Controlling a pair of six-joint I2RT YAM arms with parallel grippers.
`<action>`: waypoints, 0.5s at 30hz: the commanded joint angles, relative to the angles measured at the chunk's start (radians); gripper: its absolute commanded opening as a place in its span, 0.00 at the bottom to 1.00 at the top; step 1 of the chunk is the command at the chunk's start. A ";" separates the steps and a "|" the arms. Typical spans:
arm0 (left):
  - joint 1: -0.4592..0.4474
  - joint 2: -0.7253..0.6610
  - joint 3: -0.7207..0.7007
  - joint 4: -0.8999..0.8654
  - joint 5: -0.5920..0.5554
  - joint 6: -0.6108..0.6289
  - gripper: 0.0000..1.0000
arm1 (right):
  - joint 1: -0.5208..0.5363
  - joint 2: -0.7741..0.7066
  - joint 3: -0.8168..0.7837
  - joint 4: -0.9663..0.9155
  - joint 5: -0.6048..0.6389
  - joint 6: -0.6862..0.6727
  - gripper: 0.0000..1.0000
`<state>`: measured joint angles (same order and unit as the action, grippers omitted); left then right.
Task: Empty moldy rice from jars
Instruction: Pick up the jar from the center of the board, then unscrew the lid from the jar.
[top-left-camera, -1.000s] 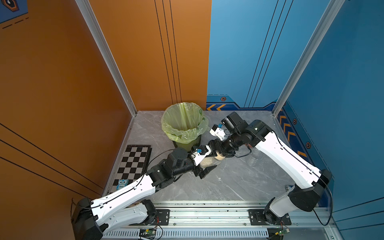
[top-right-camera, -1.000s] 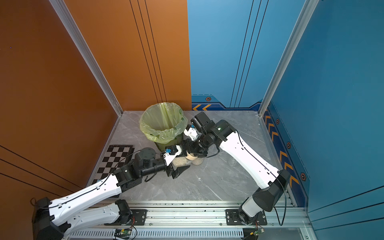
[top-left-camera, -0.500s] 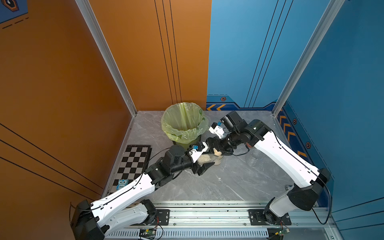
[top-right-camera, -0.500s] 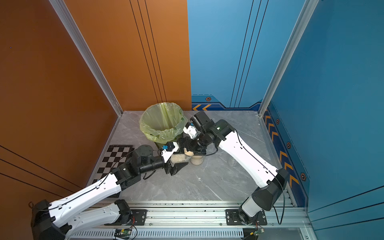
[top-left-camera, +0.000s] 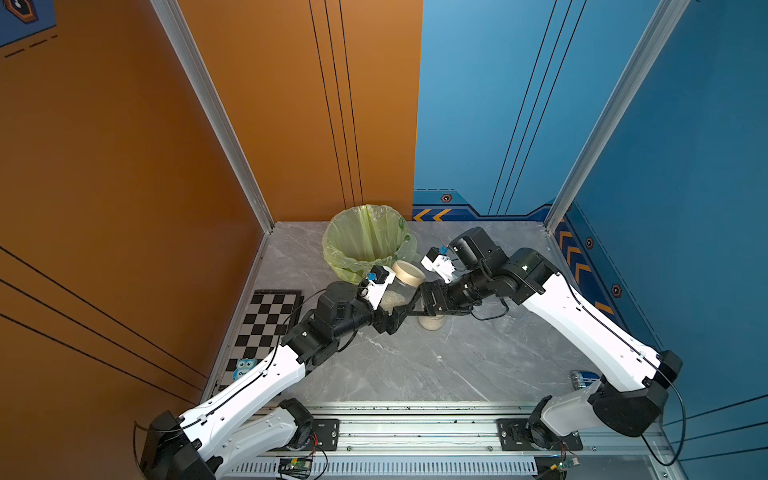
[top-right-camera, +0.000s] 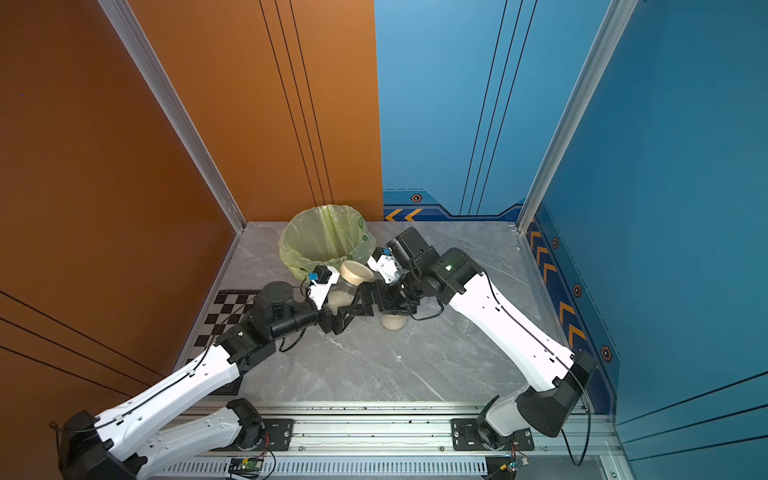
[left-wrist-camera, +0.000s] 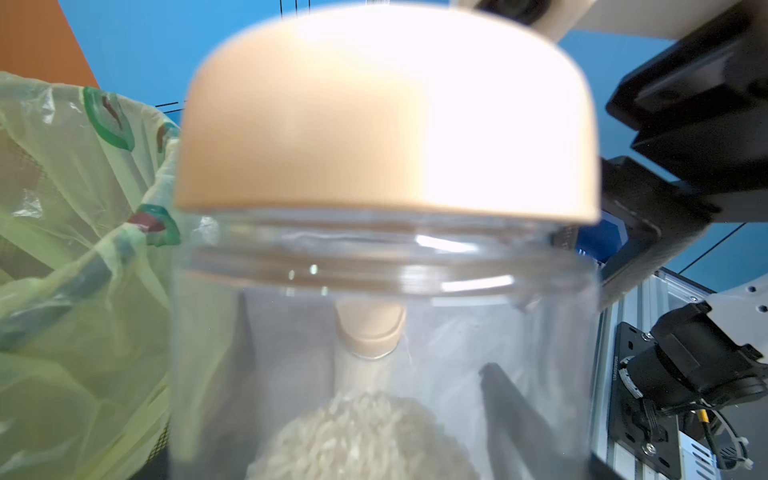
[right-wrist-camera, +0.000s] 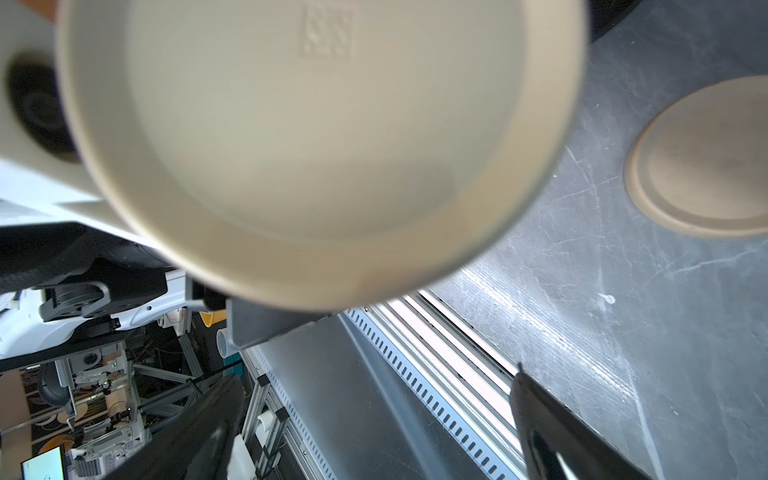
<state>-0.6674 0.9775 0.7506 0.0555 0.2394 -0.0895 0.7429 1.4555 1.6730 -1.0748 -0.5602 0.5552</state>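
In both top views the left gripper (top-left-camera: 394, 308) grasps the jar (top-left-camera: 398, 291) clear of the bench (top-left-camera: 415, 365). The rice (top-left-camera: 392, 300) is pooled low, and the lid (top-left-camera: 409, 273) is on, its axis tipped toward 1 o'clock. The right gripper (top-left-camera: 418, 301), released and empty, sits just beside the lid at its 4 o'clock, so the right arm looks nearer for unscrewing. The bin (top-left-camera: 334, 249) lies at 11 o'clock from the jar. A second jar (top-left-camera: 432, 321) stands under the right arm.

Left wrist: the jar (left-wrist-camera: 374, 316) fills the view between the bin (left-wrist-camera: 75, 249) and the right gripper (left-wrist-camera: 685, 145).

Right wrist: the lid (right-wrist-camera: 316, 137) faces the right gripper (right-wrist-camera: 374, 415), whose jaws are spread wide and not touching it. The second jar (right-wrist-camera: 706, 162) lies beyond.
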 joint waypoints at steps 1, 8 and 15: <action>0.012 -0.040 -0.007 0.086 0.012 -0.027 0.00 | -0.022 -0.039 -0.013 0.090 0.055 0.038 1.00; 0.017 -0.044 -0.009 0.085 0.020 -0.030 0.00 | -0.034 -0.016 0.020 0.205 0.094 0.091 1.00; 0.024 -0.032 0.003 0.085 0.028 -0.033 0.00 | -0.034 0.037 0.051 0.270 0.116 0.103 1.00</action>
<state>-0.6571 0.9638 0.7361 0.0559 0.2413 -0.1112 0.7113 1.4712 1.6970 -0.8646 -0.4843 0.6380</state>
